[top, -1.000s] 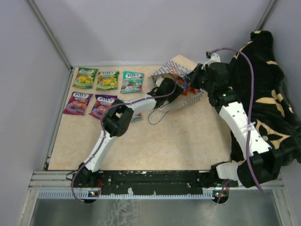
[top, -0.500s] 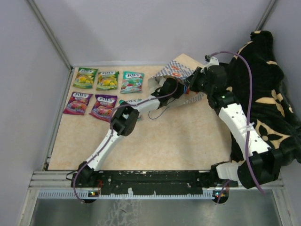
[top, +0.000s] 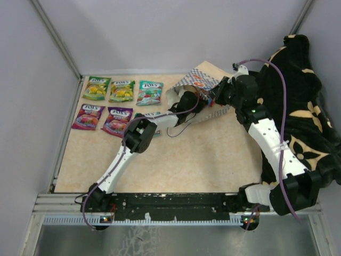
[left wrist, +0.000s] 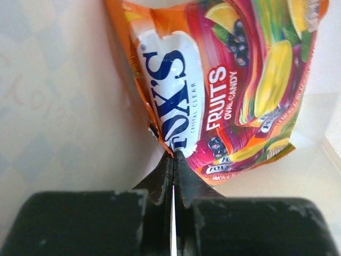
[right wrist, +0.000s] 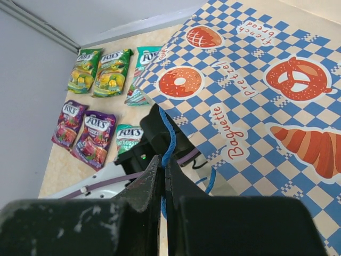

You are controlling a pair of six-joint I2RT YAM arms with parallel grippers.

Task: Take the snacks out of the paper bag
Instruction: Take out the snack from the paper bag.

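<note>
A packet (left wrist: 213,90) sat at the tips of the left claw (left wrist: 173,160), inside the bag (top: 205,79). Other packets (top: 121,90) lay left of that claw; the right claw (right wrist: 164,170) and blanket (top: 303,101), right.

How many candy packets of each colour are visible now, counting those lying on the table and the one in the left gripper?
Green packets: 2
Purple packets: 2
Teal packets: 2
Orange-red packet, pinched by the left gripper: 1
Total: 7

Left claw (left wrist: 173,156) unseen inside paper bag (top: 200,80) from above, teal packet (right wrist: 127,139) partly under left arm (right wrist: 106,178), red-orange packet (left wrist: 224,80) cropped
</note>
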